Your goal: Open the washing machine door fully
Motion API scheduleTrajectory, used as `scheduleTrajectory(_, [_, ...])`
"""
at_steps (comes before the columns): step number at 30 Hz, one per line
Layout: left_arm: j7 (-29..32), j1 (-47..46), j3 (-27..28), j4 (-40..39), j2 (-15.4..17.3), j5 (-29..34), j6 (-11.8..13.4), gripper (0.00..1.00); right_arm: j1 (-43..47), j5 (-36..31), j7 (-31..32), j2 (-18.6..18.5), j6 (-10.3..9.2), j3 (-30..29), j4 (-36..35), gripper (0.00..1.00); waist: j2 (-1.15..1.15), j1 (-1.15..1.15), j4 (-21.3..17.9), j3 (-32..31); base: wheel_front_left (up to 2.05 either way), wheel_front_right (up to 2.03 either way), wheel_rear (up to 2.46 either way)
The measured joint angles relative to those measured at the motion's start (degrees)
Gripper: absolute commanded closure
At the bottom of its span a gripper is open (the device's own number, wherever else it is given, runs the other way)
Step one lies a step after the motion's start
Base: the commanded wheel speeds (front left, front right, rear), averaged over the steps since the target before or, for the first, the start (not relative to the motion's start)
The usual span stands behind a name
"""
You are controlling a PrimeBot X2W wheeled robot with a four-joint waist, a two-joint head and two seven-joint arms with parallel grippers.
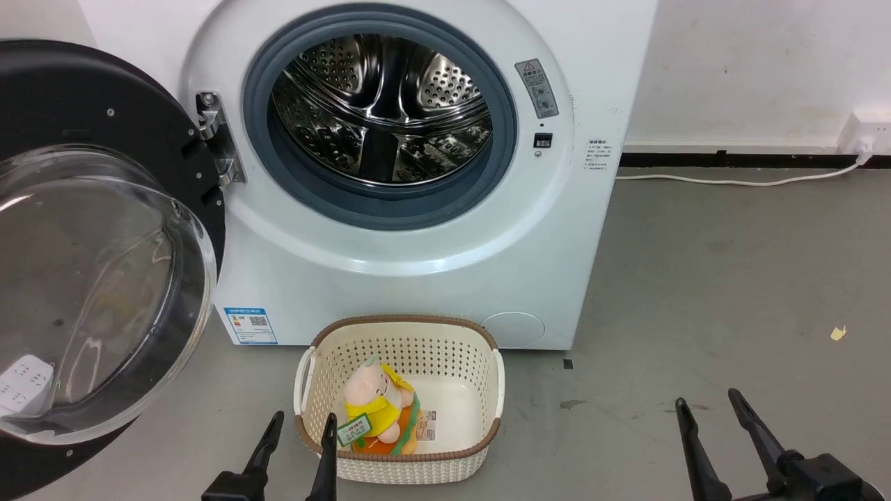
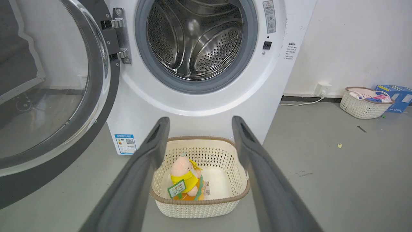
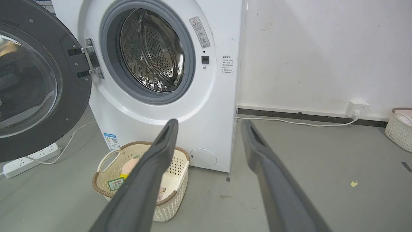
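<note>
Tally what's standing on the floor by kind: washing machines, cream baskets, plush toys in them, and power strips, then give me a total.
Washing machine: 1
Cream baskets: 2
Plush toy: 1
Power strip: 1
Total: 5

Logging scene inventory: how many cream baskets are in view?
2. One basket holding a plush toy sits before the washing machine; a second basket stands by the wall beside a blue box.
</note>
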Motion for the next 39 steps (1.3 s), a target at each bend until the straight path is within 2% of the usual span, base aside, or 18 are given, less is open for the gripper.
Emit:
scheduleTrajectory(6, [0.0, -0.1, 0.5, -0.4, -0.1, -0.1, 0.0, 0.0, 0.0, 0.1, 0.0, 0.0, 0.0, 0.3, 0.0, 0.0, 0.0, 0.0, 0.0, 0.0, 0.0, 0.0, 0.0])
scheduleTrajectory(7, [0.0, -0.1, 0.5, -0.5, -0.1, -0.3, 0.0, 1.0, 0.0, 0.1, 0.0, 0.0, 0.0, 0.3, 0.0, 1.0, 0.0, 0.0, 0.0, 0.0, 0.0, 0.0, 0.0])
scheduleTrajectory(39, [3.1, -0.4, 1.3, -2.0, -0.1, 0.9, 0.3, 1.0, -0.5, -0.2, 3.1, 0.0, 0.0, 0.5, -0.8, 1.0, 0.0, 0.0, 0.1, 0.8, 0.0, 0.0, 0.0])
